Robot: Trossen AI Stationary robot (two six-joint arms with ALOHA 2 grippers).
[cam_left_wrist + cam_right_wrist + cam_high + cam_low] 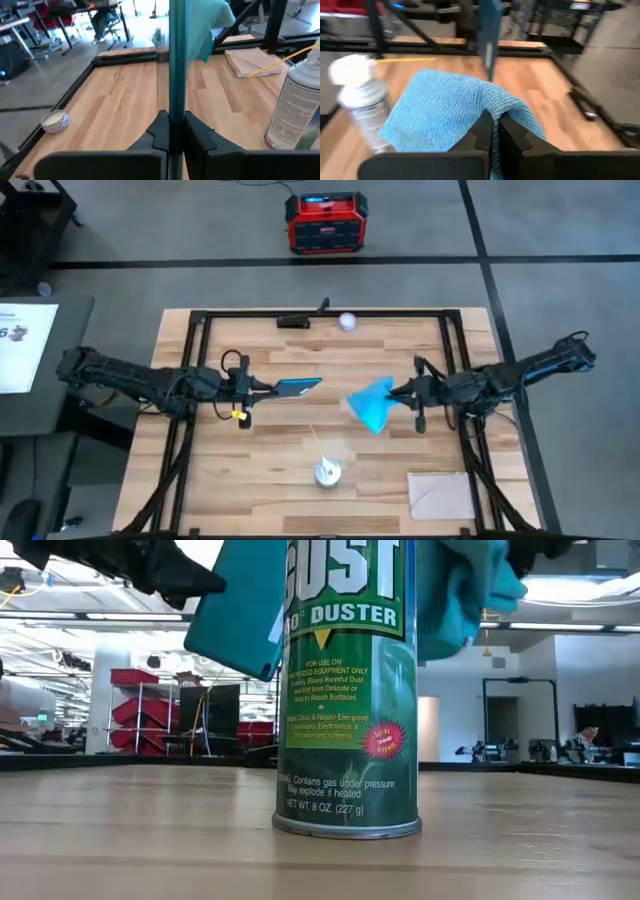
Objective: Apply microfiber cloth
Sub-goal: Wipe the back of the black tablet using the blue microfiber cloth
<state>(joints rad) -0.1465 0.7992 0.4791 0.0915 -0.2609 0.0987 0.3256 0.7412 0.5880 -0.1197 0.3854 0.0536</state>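
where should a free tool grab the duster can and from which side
Grip the duster can around its round body, below the nozzle, coming in level from the right side of the high view. It stands upright, and its thin yellow straw points toward the far edge, so avoid the top.

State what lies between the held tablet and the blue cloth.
Nothing: in the high view only bare table shows between the tablet in the left pincer and the microfiber cloth in the right pincer.

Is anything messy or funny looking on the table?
Nothing is spilled or broken. The left end effector holds the tablet up off the table, the right end effector holds the microfiber cloth, and the duster can stands upright.
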